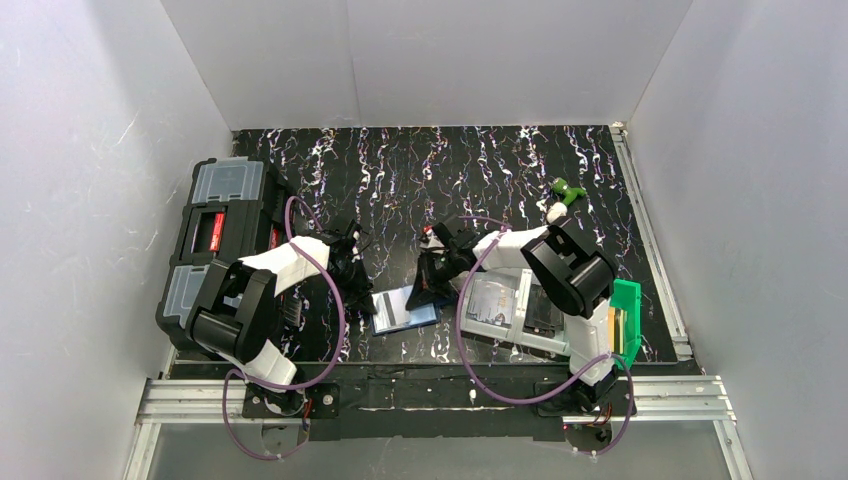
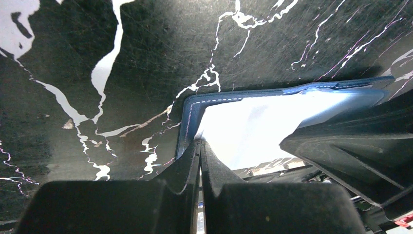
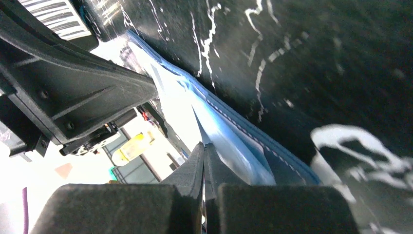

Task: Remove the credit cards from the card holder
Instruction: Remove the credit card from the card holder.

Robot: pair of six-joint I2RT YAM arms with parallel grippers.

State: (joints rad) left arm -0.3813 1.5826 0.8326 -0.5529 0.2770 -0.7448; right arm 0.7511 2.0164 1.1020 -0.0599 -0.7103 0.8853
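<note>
The navy blue card holder lies open on the black marbled table near the front, pale sleeves up. It also shows in the left wrist view and the right wrist view. My left gripper is shut at the holder's left corner, tips on the edge of the pale sleeve. My right gripper is shut, tips pinching a thin sheet that rises edge-on from the holder's pale blue sleeve. I cannot tell if that sheet is a sleeve or a card. No credit card shows plainly.
A black toolbox with clear lids stands at the left. A clear tray with flat items sits right of the holder, a green frame beyond it. A small green-and-white object lies at the back right. White walls enclose the table.
</note>
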